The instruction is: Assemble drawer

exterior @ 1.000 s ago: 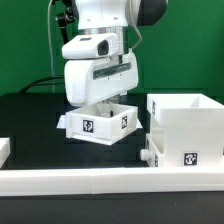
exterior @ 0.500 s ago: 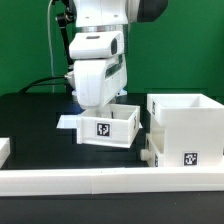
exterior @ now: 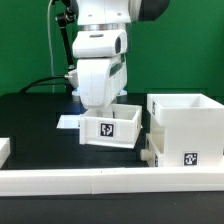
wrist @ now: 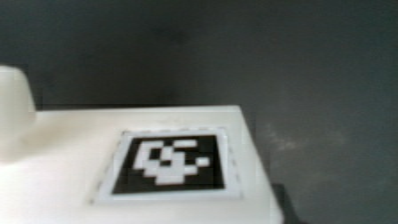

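Note:
A small white tray with a black-and-white tag on its front face sits just left of the tall white housing in the exterior view. My gripper reaches down into the tray from above and is shut on its wall; the fingertips are hidden by the tray. A small knob sticks out low on the housing's left side. The wrist view shows a white tagged surface of the tray close up, over the black table; no fingers show there.
A long low white border bar runs along the front. A short white piece lies at the exterior view's left edge. The marker board peeks out behind the tray. The table is black.
The tray has turned with my gripper so its tagged face points to the front. It has shifted toward the exterior view's right, closer to the housing. Little moved in the last half second.

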Motion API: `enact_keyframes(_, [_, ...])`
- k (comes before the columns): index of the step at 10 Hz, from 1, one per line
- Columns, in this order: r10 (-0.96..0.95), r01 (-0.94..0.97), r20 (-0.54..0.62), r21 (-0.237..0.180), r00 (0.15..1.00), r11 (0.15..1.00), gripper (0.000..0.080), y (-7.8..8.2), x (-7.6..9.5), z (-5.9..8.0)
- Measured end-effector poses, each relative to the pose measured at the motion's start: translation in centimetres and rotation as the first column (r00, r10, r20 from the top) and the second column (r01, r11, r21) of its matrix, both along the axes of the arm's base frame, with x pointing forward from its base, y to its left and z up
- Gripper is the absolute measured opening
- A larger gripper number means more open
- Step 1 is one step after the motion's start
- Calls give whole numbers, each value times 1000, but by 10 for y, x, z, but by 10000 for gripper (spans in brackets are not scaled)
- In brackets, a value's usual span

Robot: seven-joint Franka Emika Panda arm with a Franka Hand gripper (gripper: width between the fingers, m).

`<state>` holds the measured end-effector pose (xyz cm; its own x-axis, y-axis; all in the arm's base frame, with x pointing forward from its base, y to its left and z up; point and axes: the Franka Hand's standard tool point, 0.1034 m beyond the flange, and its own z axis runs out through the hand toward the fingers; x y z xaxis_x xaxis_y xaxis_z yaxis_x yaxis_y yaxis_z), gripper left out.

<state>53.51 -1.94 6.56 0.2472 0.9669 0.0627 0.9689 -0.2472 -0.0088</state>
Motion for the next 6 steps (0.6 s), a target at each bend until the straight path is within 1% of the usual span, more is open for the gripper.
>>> enact_keyframes(2, [68, -68, 7, -4, 998, 998, 41, 6, 11, -1])
enact_keyframes(3, [69, -69, 3, -3, 998, 998, 41, 7, 11, -1])
enact_keyframes(5, [63, -63, 38, -4, 997, 998, 41, 7, 13, -3])
enact_keyframes(6, [63, -63, 31, -4, 998, 998, 41, 7, 11, -4])
